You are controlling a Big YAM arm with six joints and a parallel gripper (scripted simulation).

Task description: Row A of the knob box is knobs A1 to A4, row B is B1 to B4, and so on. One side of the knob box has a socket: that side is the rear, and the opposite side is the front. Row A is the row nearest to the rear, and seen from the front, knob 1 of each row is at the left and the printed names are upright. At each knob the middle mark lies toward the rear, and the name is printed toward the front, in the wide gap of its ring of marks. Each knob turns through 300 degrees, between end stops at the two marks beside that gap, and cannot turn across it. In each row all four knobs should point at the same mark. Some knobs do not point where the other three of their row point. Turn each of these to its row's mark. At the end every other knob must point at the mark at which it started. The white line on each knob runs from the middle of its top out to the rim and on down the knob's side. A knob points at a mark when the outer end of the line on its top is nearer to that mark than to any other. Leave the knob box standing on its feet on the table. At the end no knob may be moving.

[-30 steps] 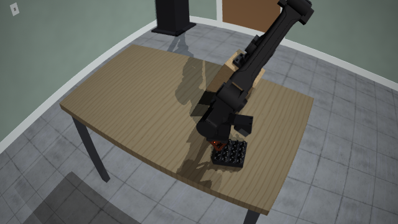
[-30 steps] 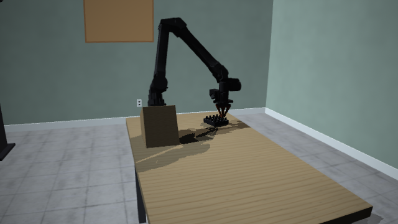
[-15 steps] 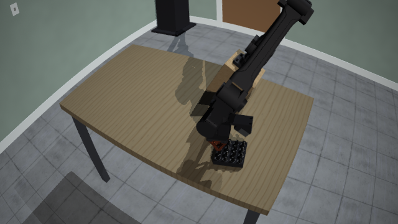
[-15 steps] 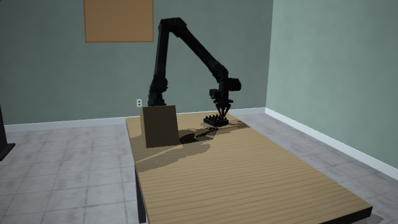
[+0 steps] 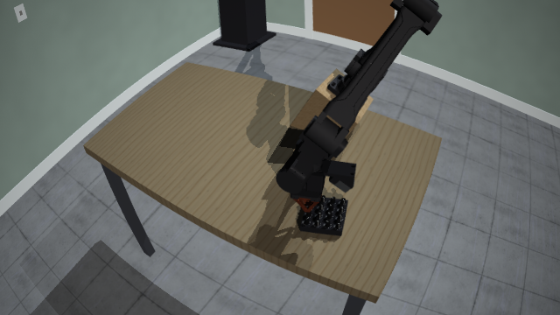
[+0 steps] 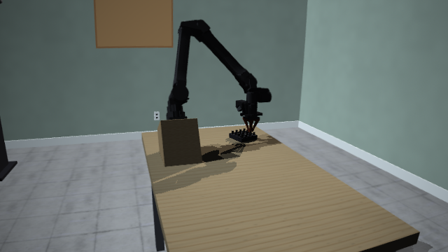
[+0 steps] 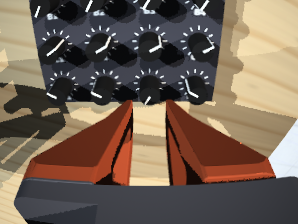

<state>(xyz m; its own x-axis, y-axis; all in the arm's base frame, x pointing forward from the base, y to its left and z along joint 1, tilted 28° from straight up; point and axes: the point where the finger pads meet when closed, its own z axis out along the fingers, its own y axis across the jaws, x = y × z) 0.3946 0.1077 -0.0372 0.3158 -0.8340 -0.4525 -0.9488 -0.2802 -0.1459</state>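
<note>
1. The knob box [image 5: 320, 229] [image 6: 242, 140] [image 7: 126, 70] stands on the tabletop [image 5: 175, 131] [image 6: 266, 196] [image 7: 270, 30], near its lower-right corner in the top view, between the long lower edge and the short right edge.
2. The gripper [image 5: 309, 210] [image 6: 250, 130] [image 7: 149, 109] is narrowed but not closed; its tips stand apart with nothing visible between them.
3. In the wrist view the tips come up on either side of the front-row knob third from the left [image 7: 150, 89], whose line leans toward the front; its neighbours' lines lean more to the left, so it may be the odd one.
4. The knobs look small, hard and smooth, so the pads could slip; a square, centred pinch low on opposite sides should serve best.
5. The box looks small and perhaps light: sideways force might slide or tip it, so the twist should stay on the knob's axis.

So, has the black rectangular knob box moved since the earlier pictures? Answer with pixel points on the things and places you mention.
No: in the top view, the knob box [image 5: 321, 229] [image 6: 241, 139] [image 7: 125, 71] keeps the same place on the wooden table [image 5: 188, 153] [image 6: 280, 210] [image 7: 260, 75].
</note>
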